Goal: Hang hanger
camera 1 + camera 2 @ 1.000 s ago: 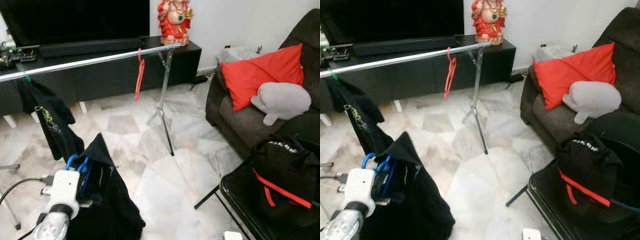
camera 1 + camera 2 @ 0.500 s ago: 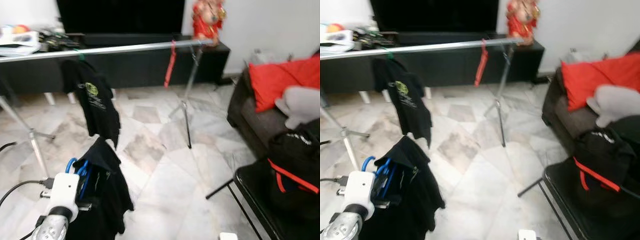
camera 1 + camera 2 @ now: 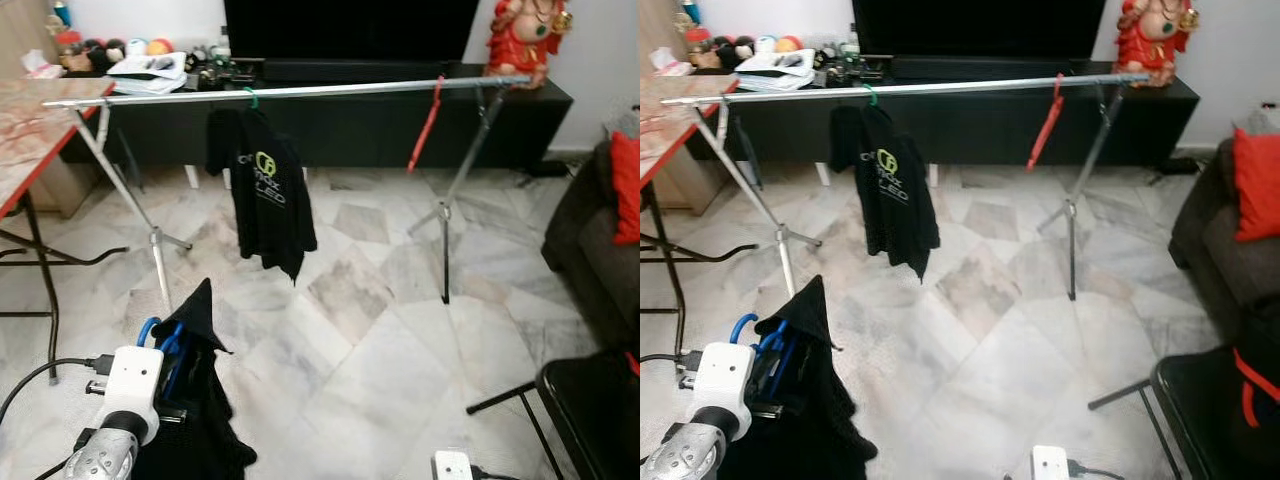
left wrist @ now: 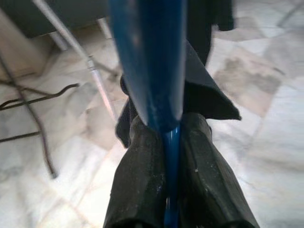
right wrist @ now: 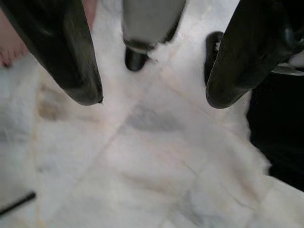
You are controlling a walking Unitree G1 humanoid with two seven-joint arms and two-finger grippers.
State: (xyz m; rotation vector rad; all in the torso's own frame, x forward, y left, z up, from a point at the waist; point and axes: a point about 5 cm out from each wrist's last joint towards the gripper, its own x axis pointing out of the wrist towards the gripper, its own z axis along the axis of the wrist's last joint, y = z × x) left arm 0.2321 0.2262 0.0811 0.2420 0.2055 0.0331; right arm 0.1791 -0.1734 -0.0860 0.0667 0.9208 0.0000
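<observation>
**Left gripper clamps blue hanger with black garment, short of the rail**

Left eye view: silver rail (image 3: 300,91) runs across the room on tripod legs, in front of a black TV cabinet (image 3: 400,120). A black shirt (image 3: 262,190) hangs from the rail on a green hook. A red hanger (image 3: 426,125) hangs further toward the rail's right end. Red figurine (image 3: 525,38) stands on the cabinet at right. Table (image 3: 30,120) with red edge at left. Dark sofa (image 3: 595,260) at right edge with a bit of red cushion (image 3: 628,190). Black chair (image 3: 590,415) at bottom right. Marble floor (image 3: 380,330). Bottom left: left arm with white wrist block, blue hanger (image 3: 165,345) sticking up past it, black garment (image 3: 200,400) draped on it. The hanger is held well above the floor, well apart from the rail.

Right eye view: same scene, left gripper (image 3: 768,375) mostly hidden behind the wrist block and cloth.

Left wrist view: two black fingers (image 4: 140,185) pressed tight on the blue hanger bar between them, garment just beyond, a tripod leg and floor behind.

Right wrist view: right gripper (image 5: 152,102) with fingers (image 5: 61,52) spread wide, nothing between them, pointing down at the floor; dark cloth at one edge.
</observation>
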